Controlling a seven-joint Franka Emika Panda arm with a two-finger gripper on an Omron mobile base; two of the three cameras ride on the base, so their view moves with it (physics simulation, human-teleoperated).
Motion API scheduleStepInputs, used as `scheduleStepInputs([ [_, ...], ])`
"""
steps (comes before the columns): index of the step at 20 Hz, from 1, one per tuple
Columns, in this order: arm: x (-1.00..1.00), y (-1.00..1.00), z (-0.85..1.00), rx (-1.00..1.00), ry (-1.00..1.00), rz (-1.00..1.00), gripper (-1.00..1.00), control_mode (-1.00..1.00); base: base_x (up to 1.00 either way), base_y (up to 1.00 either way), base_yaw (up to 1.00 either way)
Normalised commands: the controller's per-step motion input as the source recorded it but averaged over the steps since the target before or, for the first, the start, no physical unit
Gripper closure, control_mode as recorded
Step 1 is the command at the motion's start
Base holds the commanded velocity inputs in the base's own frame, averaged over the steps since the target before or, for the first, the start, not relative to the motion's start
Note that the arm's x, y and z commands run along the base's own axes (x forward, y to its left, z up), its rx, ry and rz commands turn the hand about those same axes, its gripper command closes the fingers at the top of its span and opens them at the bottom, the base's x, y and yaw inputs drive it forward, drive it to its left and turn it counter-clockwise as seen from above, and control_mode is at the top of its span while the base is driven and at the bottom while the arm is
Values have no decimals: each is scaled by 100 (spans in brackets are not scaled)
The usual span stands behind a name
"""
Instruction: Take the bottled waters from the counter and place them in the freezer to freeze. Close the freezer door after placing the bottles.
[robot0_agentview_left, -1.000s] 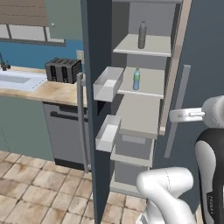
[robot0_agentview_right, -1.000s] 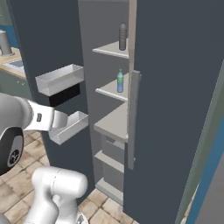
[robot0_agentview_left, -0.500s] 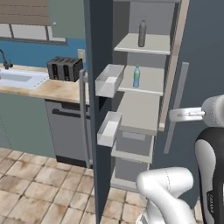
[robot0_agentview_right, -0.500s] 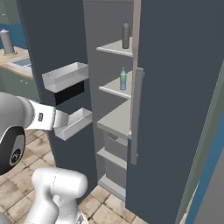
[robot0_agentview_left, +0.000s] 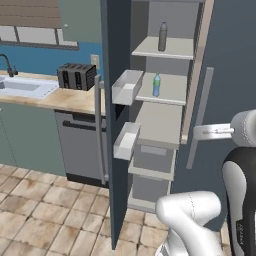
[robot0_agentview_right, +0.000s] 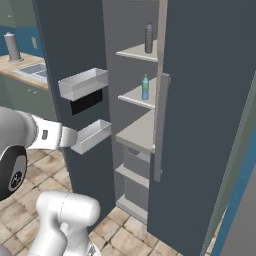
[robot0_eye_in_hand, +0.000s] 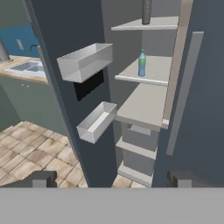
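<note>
Both bottled waters stand inside the open freezer: the smoky grey one on the top shelf, the clear blue one with a green cap on the shelf below. The freezer door is swung wide, its white inner bins facing the shelves. My gripper is open and holds nothing, well back from the shelves, level with the lower door bin. The counter lies to the left.
The plain right door is shut, with a long grey handle. On the counter are a black toaster and a white sink. A dishwasher sits under the counter. A tiled floor lies below.
The whole picture has slid slightly right in both base views, so the base has moved. Bottles and door keep their places relative to each other. The gripper stays open.
</note>
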Motion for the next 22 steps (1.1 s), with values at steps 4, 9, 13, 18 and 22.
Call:
scheduleStepInputs([
  [4,0,0,0,0,0,0,-100,100,21,2,0],
  [9,0,0,0,0,0,0,-100,100,22,0,0],
  [13,0,0,0,0,0,0,-100,100,42,0,0],
  [18,0,0,0,0,0,0,-100,100,51,0,0],
  [22,0,0,0,0,0,0,-100,100,9,0,0],
])
